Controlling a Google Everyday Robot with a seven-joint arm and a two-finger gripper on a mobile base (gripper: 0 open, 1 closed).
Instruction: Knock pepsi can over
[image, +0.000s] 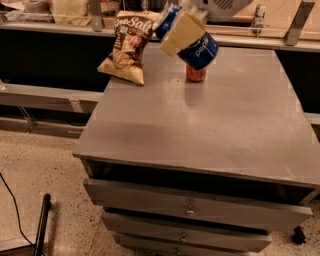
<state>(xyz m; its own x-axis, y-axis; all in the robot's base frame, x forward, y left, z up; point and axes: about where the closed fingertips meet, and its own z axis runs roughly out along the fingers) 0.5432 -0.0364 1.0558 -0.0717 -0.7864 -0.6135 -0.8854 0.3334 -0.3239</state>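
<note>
Pepsi can (202, 50) hangs in the air over the rear of the cabinet top (225, 130), tilted hard: silver top up and to the left, base down and to the right. Its long axis runs on a slant and no part of it touches the surface. The gripper (183, 33) is clamped on it from above, with a tan pad (180, 31) pressed across the can's side; the other finger is hidden behind it. To end up on its side, the can would probably have to come down and be let go at that slant.

A red can (196, 75) stands upright just below and behind the base, close enough to be struck on the way down. A chip bag (127, 45) leans at the rear left, apart from both cans. The top's wide front looks the safer landing.
</note>
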